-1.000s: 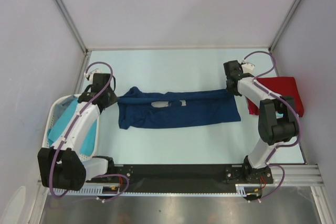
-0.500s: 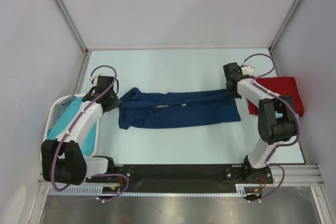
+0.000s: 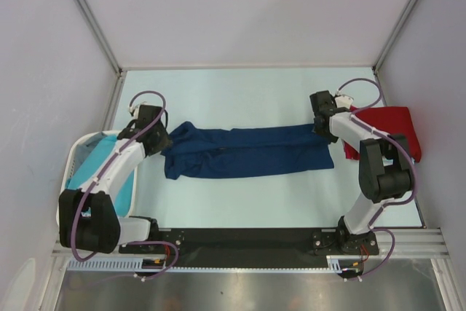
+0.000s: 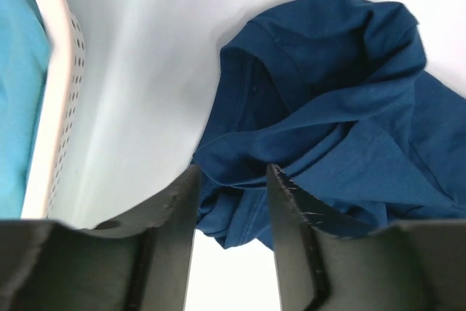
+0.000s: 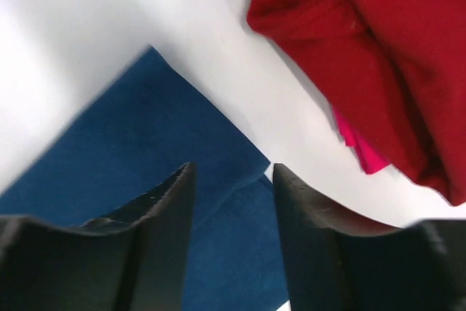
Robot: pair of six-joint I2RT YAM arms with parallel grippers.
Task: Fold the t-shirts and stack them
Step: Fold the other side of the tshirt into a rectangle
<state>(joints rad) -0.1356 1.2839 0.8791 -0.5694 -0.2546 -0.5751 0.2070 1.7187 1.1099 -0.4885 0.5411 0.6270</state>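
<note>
A navy blue t-shirt (image 3: pixel 247 152) lies as a long folded band across the middle of the table. My left gripper (image 3: pixel 162 140) stands open at its bunched left end; in the left wrist view the navy cloth (image 4: pixel 328 107) lies loose just past the spread jaws (image 4: pixel 231 180). My right gripper (image 3: pixel 320 123) is open over the shirt's far right corner, with flat navy cloth (image 5: pixel 131 143) under its jaws (image 5: pixel 231 176). A red t-shirt (image 3: pixel 386 130) lies folded at the right. Turquoise t-shirts (image 3: pixel 87 172) fill the basket.
A white perforated basket (image 3: pixel 73 152) stands at the table's left edge, close beside my left arm; its wall (image 4: pixel 62 85) shows in the left wrist view. The red cloth (image 5: pixel 386 56) lies a short gap right of the navy corner. Enclosure walls ring the table.
Both grippers went from shut to open and let go of the navy shirt's ends. The shirt's far edge has come down over the pale print. The left gripper shifted slightly right.
</note>
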